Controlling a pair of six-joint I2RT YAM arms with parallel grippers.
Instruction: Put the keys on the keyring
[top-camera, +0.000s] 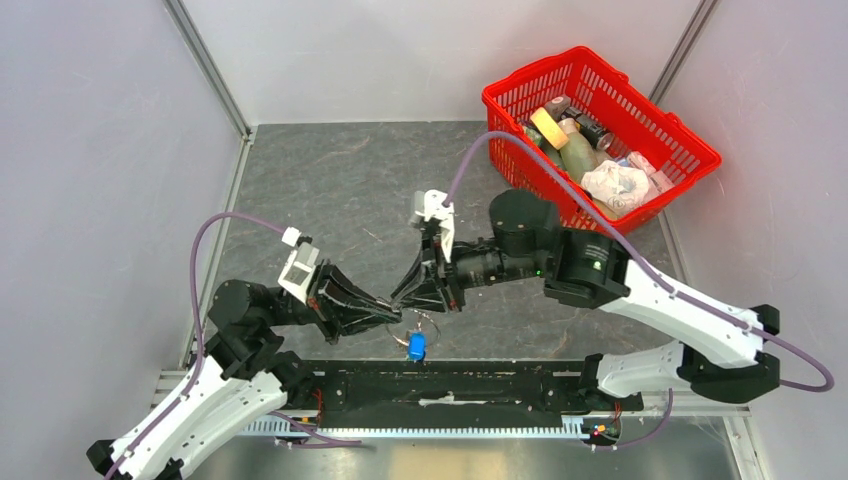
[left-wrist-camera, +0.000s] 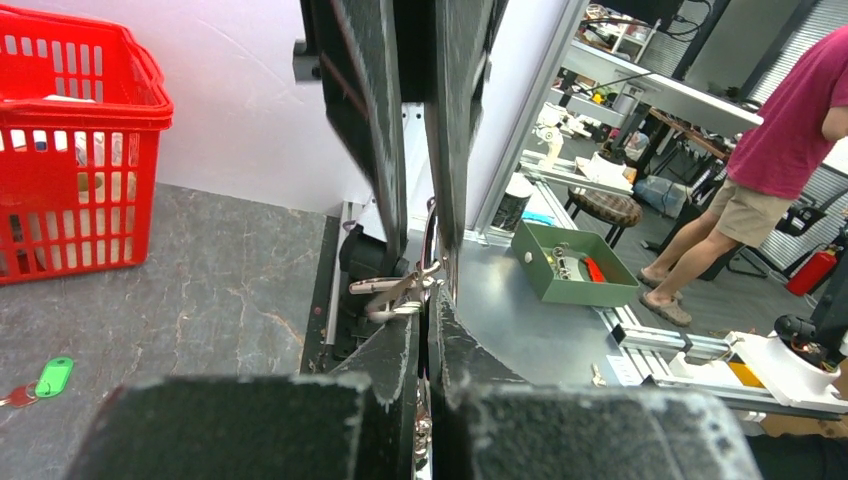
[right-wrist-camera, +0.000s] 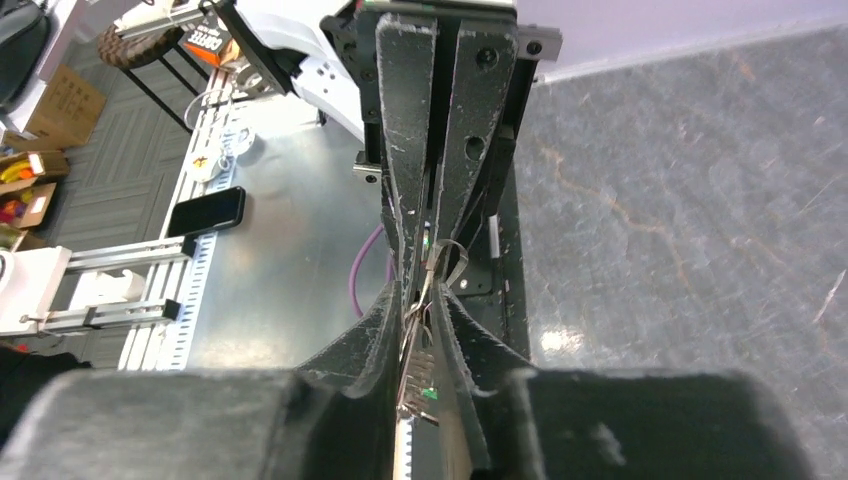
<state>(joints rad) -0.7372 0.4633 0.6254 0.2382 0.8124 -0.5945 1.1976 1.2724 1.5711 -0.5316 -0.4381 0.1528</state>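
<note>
Now key (right-wrist-camera: 417, 374) lies lengthwise along R pincer (right-wrist-camera: 425, 296).

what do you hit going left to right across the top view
left gripper → blue key → basket

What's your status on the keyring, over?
Left tool shut on keyring, blue key hanging below. Right tool pinching a silver key at the ring. Green key loose on table. Nothing blocking.
</note>
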